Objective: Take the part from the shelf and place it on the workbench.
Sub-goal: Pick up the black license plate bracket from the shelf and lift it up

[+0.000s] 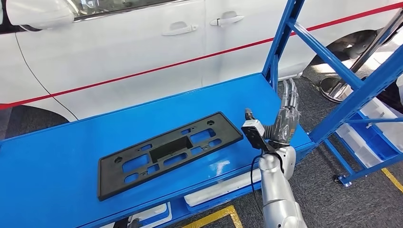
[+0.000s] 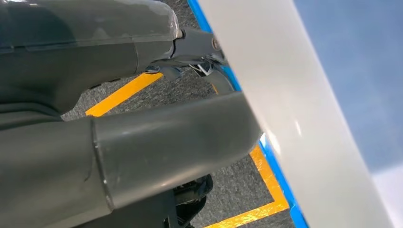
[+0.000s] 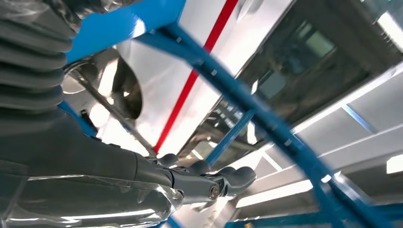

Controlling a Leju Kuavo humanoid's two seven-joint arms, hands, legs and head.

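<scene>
White car body with a red stripe [image 1: 142,71] fills the background behind a blue shelf surface [image 1: 57,156], framed at my right by blue uprights and diagonal braces [image 1: 332,61]. Grey carpet floor with yellow tape lines [image 1: 216,216] below.

Part [image 1: 168,152]: flat black plastic plate with rectangular cut-outs, lying flat on the blue shelf, roughly centred, long axis slanting up toward my right. Nothing touches it.

My right hand [image 1: 285,116]: raised at the right end of the shelf, just beside the part's right end but apart from it. Fingers [image 1: 290,95] straight and pointing up, close together side by side, holding nothing. In the right wrist view the same fingers [image 3: 223,178] extend out straight with nothing between them and the thumb; blue frame and car panel behind.

My left hand [image 2: 142,142]: seen close in the left wrist view, thick grey thumb across the frame, dark fingers [image 2: 199,45] beyond, next to a pale white edge [image 2: 294,118]. Floor with yellow lines behind. I cannot tell whether this hand holds or touches anything.
</scene>
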